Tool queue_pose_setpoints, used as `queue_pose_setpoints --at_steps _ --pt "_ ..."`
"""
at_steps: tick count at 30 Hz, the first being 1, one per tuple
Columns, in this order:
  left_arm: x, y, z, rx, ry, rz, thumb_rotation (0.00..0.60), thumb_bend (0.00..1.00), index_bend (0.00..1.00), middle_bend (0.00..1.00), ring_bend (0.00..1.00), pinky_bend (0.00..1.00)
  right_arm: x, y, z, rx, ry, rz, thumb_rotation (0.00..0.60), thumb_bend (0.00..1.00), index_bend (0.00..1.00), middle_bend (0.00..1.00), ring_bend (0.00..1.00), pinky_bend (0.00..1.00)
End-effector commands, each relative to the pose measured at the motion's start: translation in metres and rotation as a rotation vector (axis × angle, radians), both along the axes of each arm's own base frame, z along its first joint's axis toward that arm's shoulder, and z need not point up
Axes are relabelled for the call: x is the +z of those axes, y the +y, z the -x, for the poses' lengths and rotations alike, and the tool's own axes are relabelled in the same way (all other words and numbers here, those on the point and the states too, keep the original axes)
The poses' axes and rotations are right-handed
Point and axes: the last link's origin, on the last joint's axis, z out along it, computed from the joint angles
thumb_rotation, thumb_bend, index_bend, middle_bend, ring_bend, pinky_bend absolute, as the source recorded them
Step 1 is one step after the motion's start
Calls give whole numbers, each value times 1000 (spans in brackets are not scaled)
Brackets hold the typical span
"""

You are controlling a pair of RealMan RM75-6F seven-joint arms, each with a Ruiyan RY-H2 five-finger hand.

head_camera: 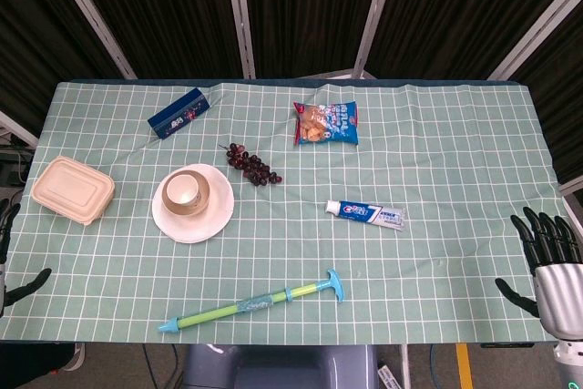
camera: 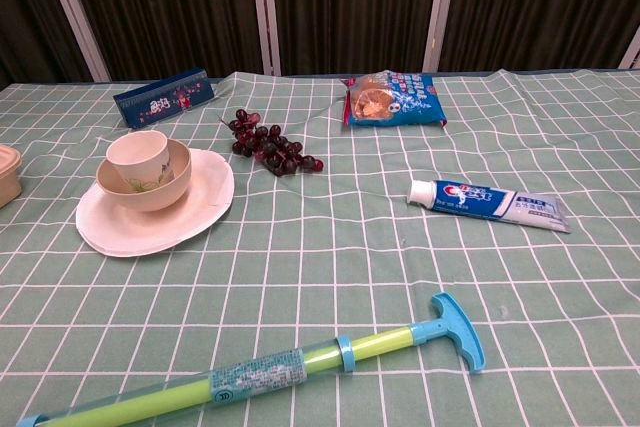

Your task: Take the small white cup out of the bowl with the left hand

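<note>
A small white cup stands upright inside a beige bowl, and the bowl sits on a white plate at the table's left. My left hand shows only at the head view's far left edge, off the table, fingers apart and holding nothing, well left of the bowl. My right hand hangs at the far right edge, fingers spread and empty. Neither hand appears in the chest view.
A beige lidded box lies left of the plate. Grapes lie just right of it, a blue box behind. A snack bag, toothpaste tube and green-blue pump toy lie further right and in front.
</note>
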Motion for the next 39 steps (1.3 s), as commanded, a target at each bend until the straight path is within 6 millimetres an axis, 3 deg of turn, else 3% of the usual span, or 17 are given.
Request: queue_pose_setpoints --at_steps 1,15,23,27,30,32,39 --pt "0 0 0 0 0 1 600 0 0 0 0 0 0 0 0 0 0 1 600 41 19 0 0 0" --pt "-6 2 1 6 9 34 600 0 0 0 0 0 3 -1 2 -15 -2 -3 600 41 19 0 0 0" --pt "-21 13 3 26 16 103 600 0 0 0 0 0 6 -2 2 -18 -12 2 600 40 19 0 0 0" --pt "-23 31 -10 -21 1 103 600 0 44 0 0 0 6 -2 4 -27 -16 -2 600 41 19 0 0 0" --pt "-31 57 -25 -79 30 126 600 15 199 0 0 0 7 -3 2 -20 -21 -1 600 42 19 0 0 0" --pt "-45 87 -38 -106 46 148 600 39 261 0 0 0 8 -2 2 -20 -28 4 600 41 19 0 0 0" --pt "-74 134 -56 -94 75 209 600 156 433 0 0 0 11 -2 4 -23 -42 4 600 41 19 0 0 0"
